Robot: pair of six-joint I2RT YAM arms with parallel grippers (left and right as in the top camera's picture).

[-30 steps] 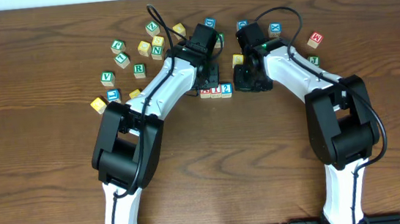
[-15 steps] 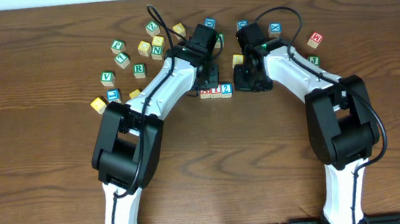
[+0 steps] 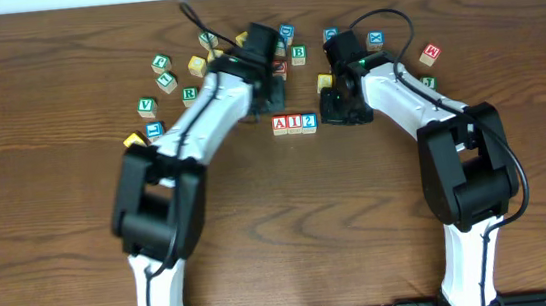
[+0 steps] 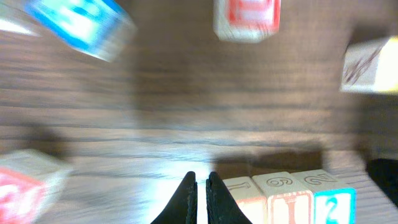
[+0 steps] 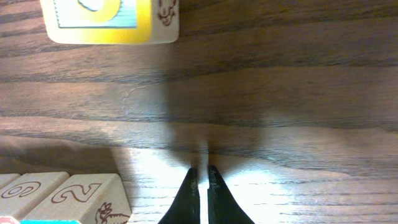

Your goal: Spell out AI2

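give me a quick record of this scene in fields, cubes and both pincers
surface: wooden table
row: A cube, I cube, 2 cube, side by side, reading AI2 in the overhead view
left pincer: shut, holding nothing, near the A cube
right pincer: shut, holding nothing, on the 2 cube's side, not touching it
extras: scattered cubes beyond the row
task state: word looks spelled

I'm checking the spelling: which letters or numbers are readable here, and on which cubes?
"A", red, on the A cube, left in the row.
"I", red, on the I cube, middle.
"2", blue, on the 2 cube, right.
"B", green, on the B cube, behind the row.
Some of the other cubes are too small or blurred to read.
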